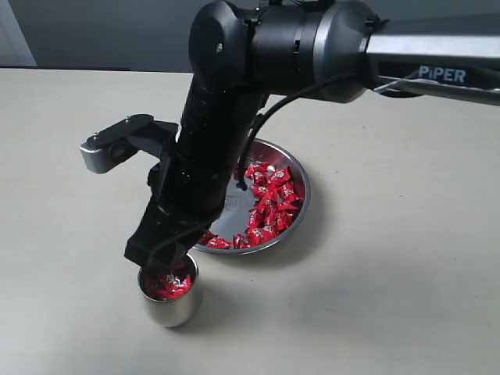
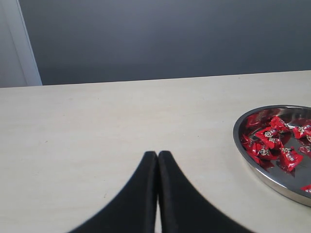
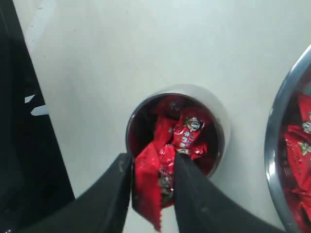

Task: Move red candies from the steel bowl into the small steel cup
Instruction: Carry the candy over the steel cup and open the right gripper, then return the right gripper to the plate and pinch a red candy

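- Lying idle at the left, the left gripper (image 2: 157, 155) has its two black fingers pressed together with nothing between them. It sits well above the table (image 2: 87, 136), apart from the steel bowl (image 2: 241, 145).
- Next comes the small steel cup (image 1: 178, 314), upright and just beside the bowl's near rim. It is already partly filled with red candies (image 1: 167, 286).
- The right gripper (image 3: 151, 162) hangs directly over the cup's mouth, opening to let go of a single red candy (image 3: 147, 187). A pointed wrapper end still sticks out between the fingers.
- These sweets look very light and small. The glossy foil is likely slippery and crumples under pressure, so a firm pinch on the body, not the twisted tail, seems the safer hold.
- The right arm (image 1: 211, 148) reaches across from the right side of the exterior view. Its forearm slopes steeply down and leftward to the cup, with the wrist pointing nearly straight down.
- Farthest right, the bowl holds the remaining sweets, gathered mostly along its right and near sides.
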### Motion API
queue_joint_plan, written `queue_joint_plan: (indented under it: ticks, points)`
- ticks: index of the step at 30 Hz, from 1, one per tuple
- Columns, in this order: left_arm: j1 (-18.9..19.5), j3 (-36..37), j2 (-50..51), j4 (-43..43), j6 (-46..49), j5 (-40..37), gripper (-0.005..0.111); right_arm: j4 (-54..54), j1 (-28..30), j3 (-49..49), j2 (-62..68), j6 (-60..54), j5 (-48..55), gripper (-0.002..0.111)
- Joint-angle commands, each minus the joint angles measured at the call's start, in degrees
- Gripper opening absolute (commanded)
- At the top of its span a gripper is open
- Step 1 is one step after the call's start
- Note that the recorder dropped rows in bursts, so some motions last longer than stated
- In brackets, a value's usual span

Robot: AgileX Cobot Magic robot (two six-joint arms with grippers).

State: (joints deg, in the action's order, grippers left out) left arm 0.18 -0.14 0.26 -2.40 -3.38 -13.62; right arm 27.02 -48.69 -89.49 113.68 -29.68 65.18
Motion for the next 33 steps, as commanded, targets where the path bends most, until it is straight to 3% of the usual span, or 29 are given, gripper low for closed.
queue_joint_plan:
  ticks: [1, 9, 18, 26, 33]
  points:
    - [0.24, 0.14, -0.26, -0.08, -0.13, 0.33, 0.0, 0.06, 0.0, 0.23, -0.1, -0.73, -1.73, 0.039]
    - [0.24, 0.14, -0.26, -0.08, -0.13, 0.33, 0.0, -3.8, 0.0, 0.23, -0.1, 0.42, -4.66, 0.039]
    - [0.24, 0.14, -0.26, -0.08, -0.13, 0.33, 0.0, -29.66, 1.83, 0.23, 1.68, 35.95, -25.95, 0.039]
    - [0.24, 0.14, -0.26, -0.08, -0.13, 0.33, 0.0, -25.78, 7.44, 0.23, 9.17, 37.2, -27.36, 0.039]
    - [0.24, 0.14, -0.26, -0.08, -0.13, 0.33, 0.0, -20.68, 8.02, 0.23, 11.75, 36.7, -31.27, 0.039]
